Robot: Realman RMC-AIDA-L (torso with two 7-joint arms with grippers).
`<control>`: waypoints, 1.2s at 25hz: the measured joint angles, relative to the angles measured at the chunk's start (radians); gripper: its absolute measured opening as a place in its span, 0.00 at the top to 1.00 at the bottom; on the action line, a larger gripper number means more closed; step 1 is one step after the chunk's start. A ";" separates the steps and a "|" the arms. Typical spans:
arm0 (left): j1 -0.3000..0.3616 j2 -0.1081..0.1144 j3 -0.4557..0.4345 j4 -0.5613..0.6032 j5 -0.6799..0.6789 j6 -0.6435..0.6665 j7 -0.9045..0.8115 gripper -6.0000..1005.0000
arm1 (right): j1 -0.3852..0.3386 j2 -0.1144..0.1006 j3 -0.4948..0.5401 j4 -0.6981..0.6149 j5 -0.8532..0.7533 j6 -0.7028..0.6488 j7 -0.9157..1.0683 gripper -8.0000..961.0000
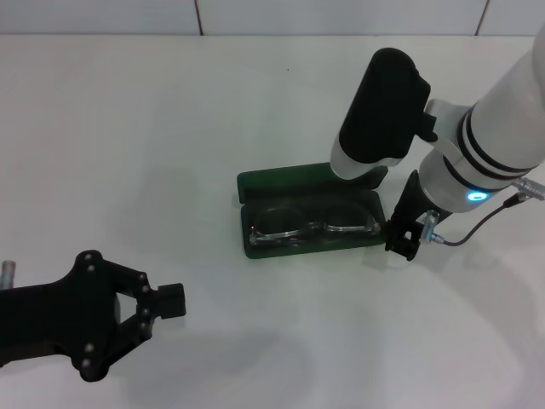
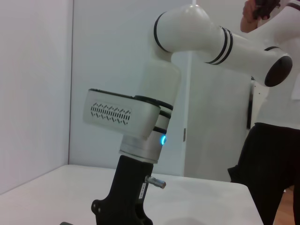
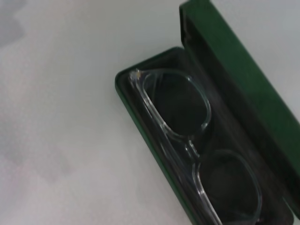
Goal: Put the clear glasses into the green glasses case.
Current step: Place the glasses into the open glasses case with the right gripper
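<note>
Nearest us, our left end effector (image 1: 162,300) idles with fingers nearly closed and empty, well short of the work. Our right end effector (image 1: 407,239), fingers hard to read, sits just beside the green case (image 1: 255,181), where the clear glasses (image 1: 313,223) already lie. We judge them light, slippery and fragile; best held at the bridge.

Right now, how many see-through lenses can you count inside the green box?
2. Both belong to the clear plastic glasses lying in the open dark green hard case: one lens toward the robot's left, the other toward its right, nearest the right gripper.
</note>
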 joint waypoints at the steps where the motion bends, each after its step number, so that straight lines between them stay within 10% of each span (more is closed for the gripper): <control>1: -0.001 -0.001 0.000 0.000 0.000 0.000 0.000 0.94 | 0.000 0.000 0.000 0.005 0.000 0.003 -0.001 0.98; 30: 0.003 -0.001 0.000 0.000 0.000 0.000 -0.003 0.94 | -0.003 0.000 -0.002 0.067 0.014 0.116 -0.055 0.98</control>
